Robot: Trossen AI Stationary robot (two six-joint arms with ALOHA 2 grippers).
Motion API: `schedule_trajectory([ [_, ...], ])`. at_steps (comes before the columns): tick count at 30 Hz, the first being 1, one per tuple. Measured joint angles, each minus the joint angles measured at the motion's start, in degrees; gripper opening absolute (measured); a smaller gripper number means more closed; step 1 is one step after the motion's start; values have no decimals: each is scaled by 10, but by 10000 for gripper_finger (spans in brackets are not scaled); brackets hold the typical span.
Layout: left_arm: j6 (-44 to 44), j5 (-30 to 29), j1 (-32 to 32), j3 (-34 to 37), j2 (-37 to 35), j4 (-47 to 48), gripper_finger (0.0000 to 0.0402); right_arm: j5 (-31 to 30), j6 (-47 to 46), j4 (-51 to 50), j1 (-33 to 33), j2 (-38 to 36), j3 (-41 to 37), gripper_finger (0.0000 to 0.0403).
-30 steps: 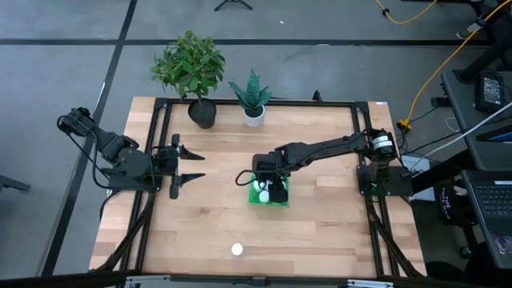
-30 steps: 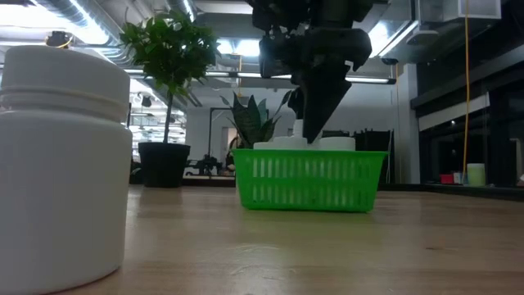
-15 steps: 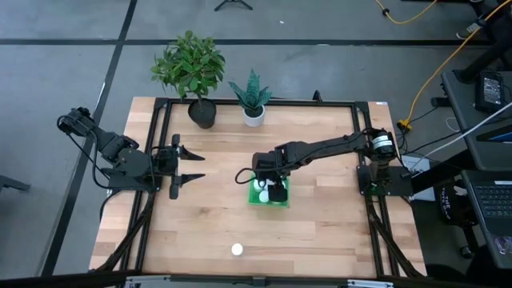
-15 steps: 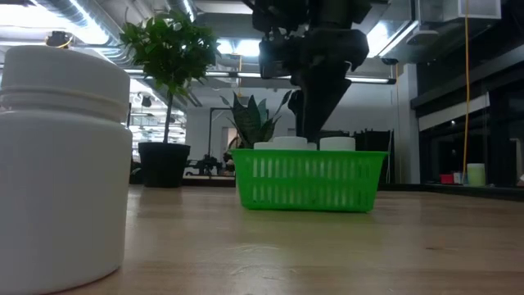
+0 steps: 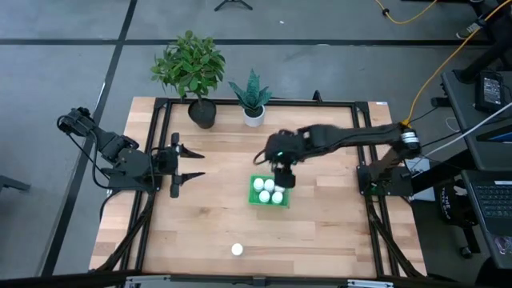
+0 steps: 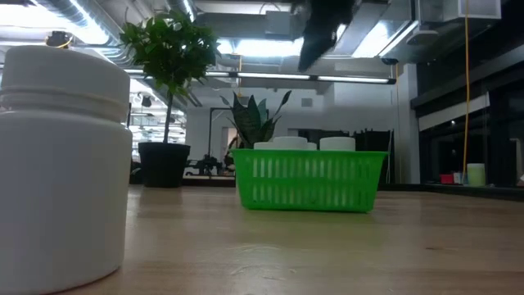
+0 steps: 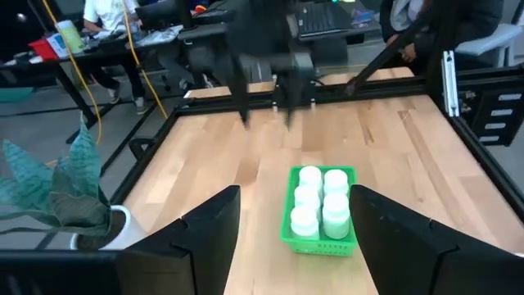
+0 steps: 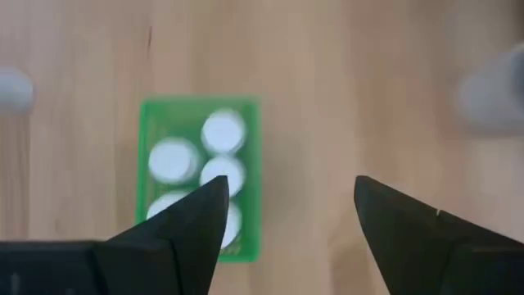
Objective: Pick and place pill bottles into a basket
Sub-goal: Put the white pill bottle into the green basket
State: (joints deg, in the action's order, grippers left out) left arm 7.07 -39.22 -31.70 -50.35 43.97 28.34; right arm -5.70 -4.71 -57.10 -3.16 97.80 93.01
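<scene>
The green basket (image 5: 270,193) stands on the table's middle and holds several white pill bottles (image 5: 264,190), upright on its floor. It also shows in the low view (image 6: 309,179), the left wrist view (image 7: 321,211) and the right wrist view (image 8: 200,177). One more bottle (image 5: 237,250) stands alone near the table's near edge, and looms close in the low view (image 6: 65,164). My right gripper (image 5: 282,176) hangs open and empty above the basket's far right side, its fingers (image 8: 188,221) pointing down. My left gripper (image 5: 192,165) waits open at the table's left.
A black pot with a leafy plant (image 5: 192,76) and a white pot with a spiky plant (image 5: 253,100) stand at the table's far edge. Bare wood lies between the basket and the lone bottle. People and desks show beyond the table in the left wrist view.
My right gripper has risen out of the basket, going up and a little toward the table's far right. The bottles stay in the basket, which has kept its place.
</scene>
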Motion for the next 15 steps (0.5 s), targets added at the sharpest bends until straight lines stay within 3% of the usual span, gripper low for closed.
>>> schedule_trajectory([
  [3,3,19,0,0,1,1,224,-46,-12,-1,-14,-62,2,264],
  [7,20,64,5,-1,24,2,224,-58,-11,28,-40,-158,-34,264],
  [15,58,260,74,-5,131,29,268,-59,-69,170,-66,-357,-235,264],
])
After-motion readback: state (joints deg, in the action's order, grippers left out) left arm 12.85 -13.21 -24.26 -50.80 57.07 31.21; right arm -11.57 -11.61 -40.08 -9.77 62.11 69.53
